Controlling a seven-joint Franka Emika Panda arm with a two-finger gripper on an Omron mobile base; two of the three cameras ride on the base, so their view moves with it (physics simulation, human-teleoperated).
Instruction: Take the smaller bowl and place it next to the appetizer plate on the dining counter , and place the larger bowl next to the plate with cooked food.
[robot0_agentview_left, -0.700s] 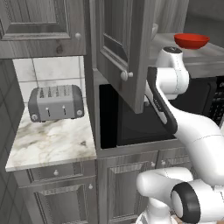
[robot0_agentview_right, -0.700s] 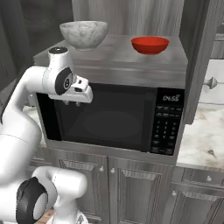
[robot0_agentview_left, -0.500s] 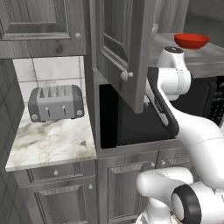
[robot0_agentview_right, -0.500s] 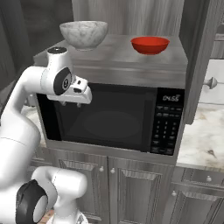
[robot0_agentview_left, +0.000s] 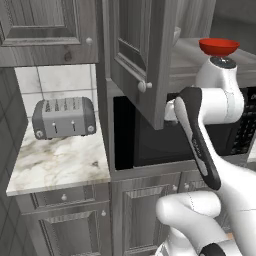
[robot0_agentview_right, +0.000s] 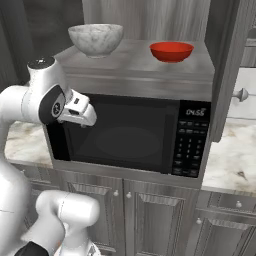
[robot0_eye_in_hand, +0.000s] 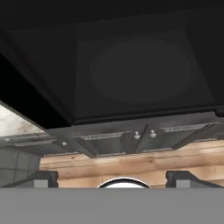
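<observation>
Rotated slightly since the earlier frame, my fingers (robot0_eye_in_hand: 112, 177) stood wide apart, empty, facing the microwave (robot0_agentview_right: 132, 135) door.

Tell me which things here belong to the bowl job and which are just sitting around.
Part of the job:
red smaller bowl on top of the microwave
grey speckled larger bowl beside it
gripper, open and empty

Just there:
microwave
toaster
open cabinet door

Glossy white arm (robot0_agentview_left: 220, 100), dark joints, seemingly 2 dark fingertips (robot0_eye_in_hand: 41, 178).
</observation>
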